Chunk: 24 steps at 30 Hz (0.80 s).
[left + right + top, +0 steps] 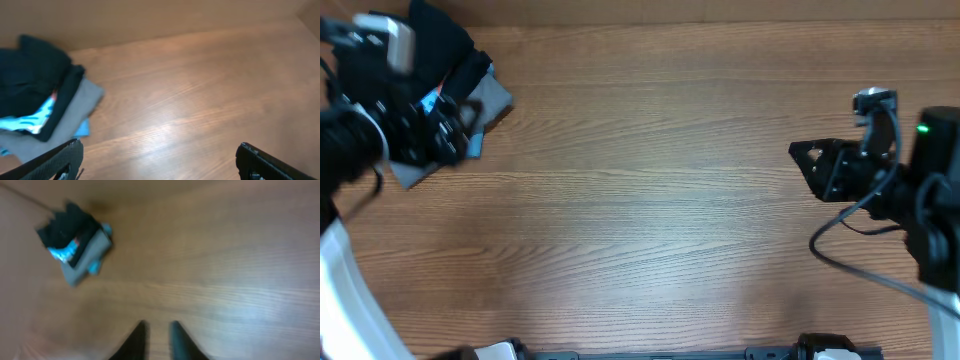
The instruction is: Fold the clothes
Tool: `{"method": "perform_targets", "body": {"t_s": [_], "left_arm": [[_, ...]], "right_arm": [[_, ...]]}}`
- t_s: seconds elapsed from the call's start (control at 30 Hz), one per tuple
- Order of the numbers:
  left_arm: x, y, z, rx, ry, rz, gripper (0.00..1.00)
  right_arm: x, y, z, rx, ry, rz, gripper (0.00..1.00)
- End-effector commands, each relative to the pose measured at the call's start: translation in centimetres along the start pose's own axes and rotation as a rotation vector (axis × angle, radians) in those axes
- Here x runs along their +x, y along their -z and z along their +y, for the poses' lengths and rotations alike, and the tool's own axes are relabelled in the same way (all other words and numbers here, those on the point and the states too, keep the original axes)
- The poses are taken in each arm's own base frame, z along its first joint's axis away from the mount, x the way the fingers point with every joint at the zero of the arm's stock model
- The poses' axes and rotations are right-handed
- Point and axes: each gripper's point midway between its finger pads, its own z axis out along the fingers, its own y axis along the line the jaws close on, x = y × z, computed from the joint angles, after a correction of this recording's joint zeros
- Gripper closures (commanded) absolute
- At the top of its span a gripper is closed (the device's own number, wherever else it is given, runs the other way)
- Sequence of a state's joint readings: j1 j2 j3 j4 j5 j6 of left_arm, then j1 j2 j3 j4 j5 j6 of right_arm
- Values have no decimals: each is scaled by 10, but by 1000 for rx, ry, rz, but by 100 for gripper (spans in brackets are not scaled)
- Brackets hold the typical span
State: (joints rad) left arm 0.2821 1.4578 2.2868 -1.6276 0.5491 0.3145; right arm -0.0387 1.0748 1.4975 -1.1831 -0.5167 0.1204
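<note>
**Black garment bunched on the pile, nothing grasped now**

Black garment (30, 75) sits crumpled at the upper left of the overhead frame. It lies on top of a light-blue printed shirt (35, 120) and a grey folded garment (80, 107), and one dark fold drapes down over the grey one. No part of it is spread flat, but I judge that you are at the end of this garment: it has been put on the stack, and the arms are drawing back.

Your left gripper (160, 146) hangs just beside the pile. Its fingers (65, 157) are spread wide at the two lower corners of the left wrist view. They hold nothing and touch no cloth, and bare desk (660, 200) shows between them.

Your right gripper (157, 330) is well apart from the pile, at the right edge of the overhead frame. In its blurred wrist view the fingers are drawn almost together with only a thin strip of wood between them, and they grip nothing.

Next, you will likely want to draw the open, empty left fingers back from the black fabric. Keep clear of the blue shirt peeking out beneath it.
</note>
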Motion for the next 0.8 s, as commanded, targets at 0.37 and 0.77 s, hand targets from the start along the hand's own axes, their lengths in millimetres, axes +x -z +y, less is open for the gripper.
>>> {"method": "perform_targets", "body": {"t_s": [0.37, 0.77], "left_arm": [[30, 79, -70, -37, 34, -119, 0], [31, 80, -70, -40, 34, -120, 0]], "right_arm": [[0, 64, 42, -39, 140, -154, 0], [5, 62, 42, -58, 40, -126, 0]]}}
